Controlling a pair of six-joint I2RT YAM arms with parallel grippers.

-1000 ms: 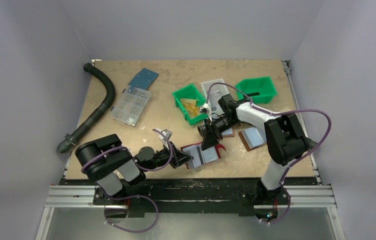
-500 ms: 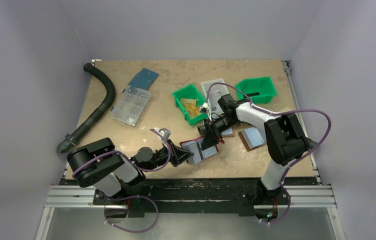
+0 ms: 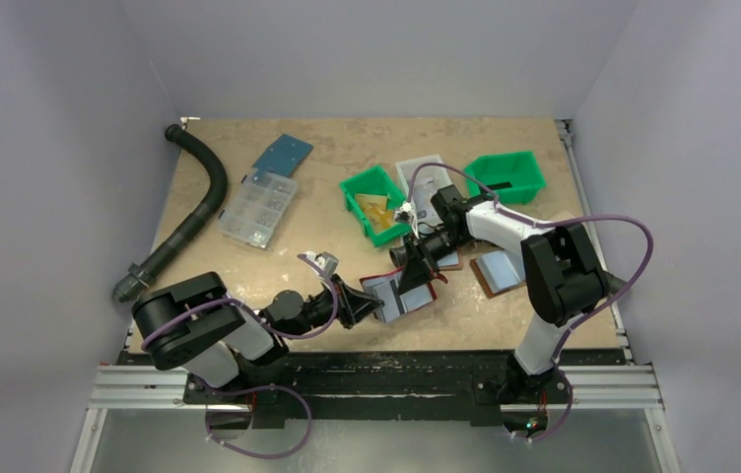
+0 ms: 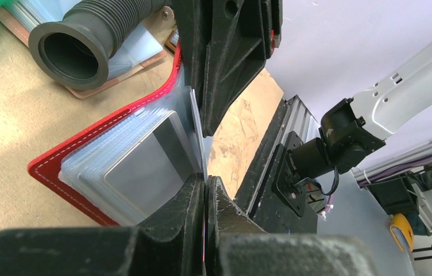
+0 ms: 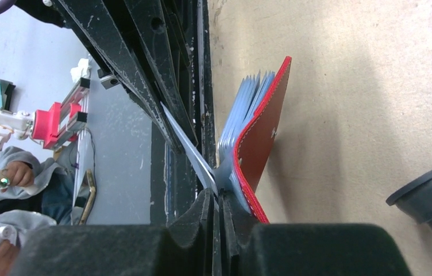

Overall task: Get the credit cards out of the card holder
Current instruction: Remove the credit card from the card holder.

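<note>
the card holder (image 3: 392, 294) sits on the counter (image 3: 327, 148) near its front edge, between the two hands, and it does not lie flat: in the right wrist view its red cover stands up from the counter, with the pale pockets fanned behind it. a second ago it lay spread open, in about the same place, with its small red tab showing at the right.

the left hand (image 4: 205, 183) is pressed together, as before, on a pale leaf (image 5: 186, 145) at the holder's edge. the right hand (image 5: 218, 201) was half spread a moment ago; now its fingers have closed to a thin slit on the same leaf, which runs tight from one hand to the other. seen edge-on, i cannot tell if this leaf is a card or only a pocket. one grey card (image 4: 145, 167) sits in its pocket, and i see no card lying free beside the holder.

so i judge that the grip is just made and the pulling is not yet begun. if the right hand has only a pocket, the whole holder will follow it.
</note>
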